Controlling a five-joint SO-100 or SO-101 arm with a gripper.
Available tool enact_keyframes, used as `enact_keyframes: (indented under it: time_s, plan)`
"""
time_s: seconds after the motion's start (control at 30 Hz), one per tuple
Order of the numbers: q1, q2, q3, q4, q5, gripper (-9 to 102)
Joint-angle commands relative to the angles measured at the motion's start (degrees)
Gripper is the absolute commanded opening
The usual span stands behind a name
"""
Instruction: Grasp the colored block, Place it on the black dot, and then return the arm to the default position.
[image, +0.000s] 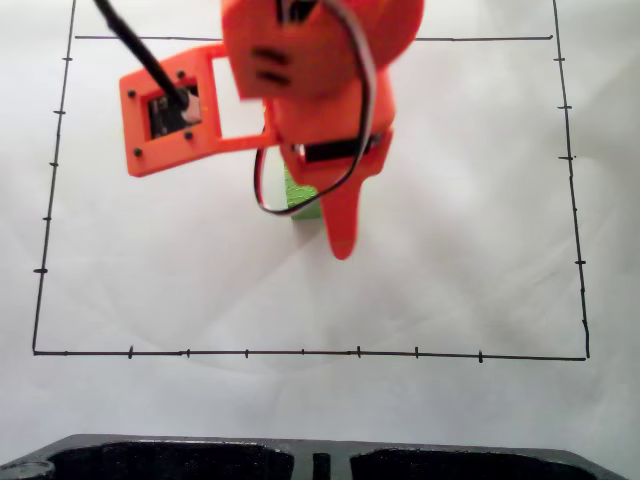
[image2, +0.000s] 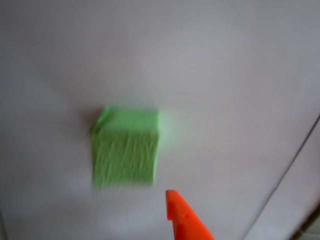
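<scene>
Orange 3D-printed plastic arm (image: 310, 90) fills the upper centre of the fixed view, its pointed tapered finger (image: 342, 225) aimed down the frame over white paper (image: 470, 250) ruled with a thin black border and tick marks (image: 300, 353). The small bright green cube with a crackled surface (image: 303, 200) shows as a sliver at frame centre, just left of that finger and mostly hidden behind the arm.

In the wrist view the green cube (image2: 125, 150) sits left of centre, blurred, resting on the paper. The orange fingertip (image2: 182, 215) enters from the bottom edge, below and to the right of the cube, apart from it. The cube looks roughly square, with no clear long axis.

The pincer holds nothing. Its second finger cannot be made out, so how wide it stands open cannot be told.

No container is among the task's things.
</scene>
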Motion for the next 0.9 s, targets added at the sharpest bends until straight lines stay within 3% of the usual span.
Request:
enact_keyframes:
  time_s: [0.0,0.27,0.53,0.7,0.87]
  plan:
    - [-1.41,9.58,0.09,2.2,-1.41,47]
    - [0.0,33.22,11.51,3.08,-9.93,43]
    - [5.62,58.89,28.3,3.16,-18.19,14]
    - [7.38,64.25,31.29,5.62,-15.73,0]
    - [8.53,72.16,38.32,3.69,-13.89,0]
